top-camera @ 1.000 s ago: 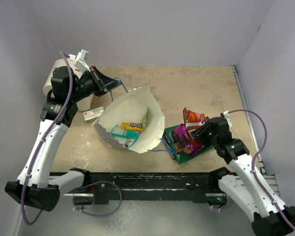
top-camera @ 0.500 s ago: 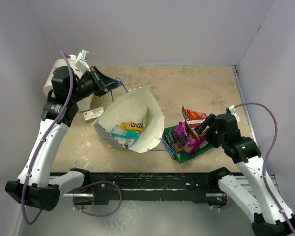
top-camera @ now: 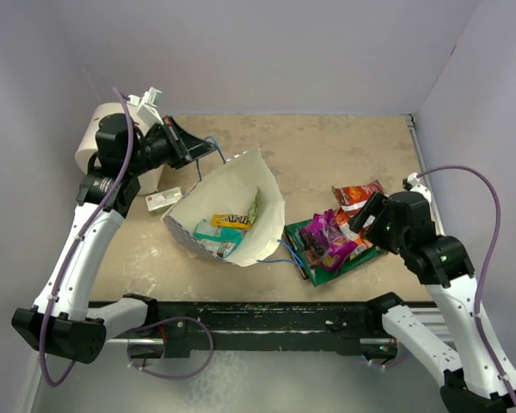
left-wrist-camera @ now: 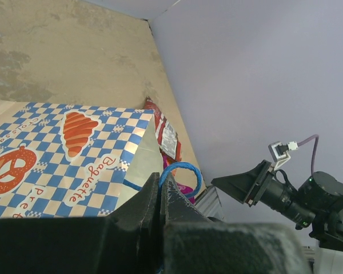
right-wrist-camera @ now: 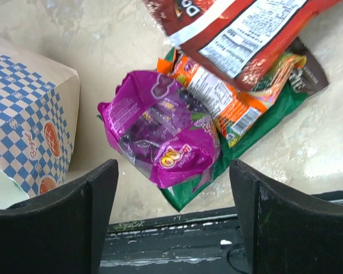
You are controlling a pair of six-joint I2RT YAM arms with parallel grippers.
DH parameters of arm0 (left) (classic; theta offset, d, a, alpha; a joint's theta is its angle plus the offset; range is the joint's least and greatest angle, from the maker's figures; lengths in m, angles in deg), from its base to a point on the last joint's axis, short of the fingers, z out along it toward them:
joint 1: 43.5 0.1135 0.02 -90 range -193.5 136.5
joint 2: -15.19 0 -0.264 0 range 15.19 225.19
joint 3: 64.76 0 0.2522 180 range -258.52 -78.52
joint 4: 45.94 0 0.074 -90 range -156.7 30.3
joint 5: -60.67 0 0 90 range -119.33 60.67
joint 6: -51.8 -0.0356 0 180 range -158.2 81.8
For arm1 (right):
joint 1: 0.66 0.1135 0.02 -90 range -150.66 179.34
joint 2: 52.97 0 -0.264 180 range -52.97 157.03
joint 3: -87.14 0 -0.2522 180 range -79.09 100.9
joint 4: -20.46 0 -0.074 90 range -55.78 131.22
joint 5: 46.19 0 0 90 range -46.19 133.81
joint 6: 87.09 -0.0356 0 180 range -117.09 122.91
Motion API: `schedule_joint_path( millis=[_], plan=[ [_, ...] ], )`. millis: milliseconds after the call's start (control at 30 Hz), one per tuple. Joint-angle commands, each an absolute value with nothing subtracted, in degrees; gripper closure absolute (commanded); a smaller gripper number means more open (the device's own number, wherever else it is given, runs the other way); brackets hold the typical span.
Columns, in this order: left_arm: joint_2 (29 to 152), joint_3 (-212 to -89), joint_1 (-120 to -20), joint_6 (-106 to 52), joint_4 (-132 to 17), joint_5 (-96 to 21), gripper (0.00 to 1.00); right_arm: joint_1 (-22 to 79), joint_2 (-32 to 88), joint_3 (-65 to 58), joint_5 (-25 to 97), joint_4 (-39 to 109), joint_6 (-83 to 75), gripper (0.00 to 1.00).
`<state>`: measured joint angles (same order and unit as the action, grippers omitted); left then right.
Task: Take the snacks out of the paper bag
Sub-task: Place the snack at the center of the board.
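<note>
The left hand [top-camera: 192, 153] is pinched shut on the blue cord handle [top-camera: 211, 144] of the paper bag [top-camera: 262, 194], which lies tipped open mid-bench [top-camera: 344, 146]. Inside it lie a teal packet [top-camera: 211, 231] and a yellow-and-brown packet [top-camera: 230, 221]. At the bag's 4 o'clock, the right hand [top-camera: 367, 221] hangs wide and empty over a magenta packet [top-camera: 328, 241], a green packet [top-camera: 348, 263] and a red packet [top-camera: 358, 195].

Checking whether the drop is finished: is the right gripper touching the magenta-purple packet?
Apart. The right wrist view shows the right gripper wide open, and the magenta-purple packet lying loose on the green packet below, with a visible gap to each finger.
</note>
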<state>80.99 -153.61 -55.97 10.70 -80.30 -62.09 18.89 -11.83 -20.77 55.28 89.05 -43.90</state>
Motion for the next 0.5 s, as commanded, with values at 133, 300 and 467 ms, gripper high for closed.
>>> schedule_joint_path(
  millis=[133,300,467],
  plan=[
    [82.5,-155.2,-56.2,10.6,-77.3,-63.3,1.00,18.8,-0.7,-14.7,67.3,76.7,-33.6,0.12],
    [83.0,-156.1,-56.2,10.4,-77.5,-64.0,1.00,16.4,9.4,-14.3,65.7,66.7,-29.5,0.11],
    [83.4,-156.1,-56.2,9.4,-76.3,-69.0,1.00,13.6,17.4,-8.2,52.3,62.2,-20.7,0.11]
  ],
)
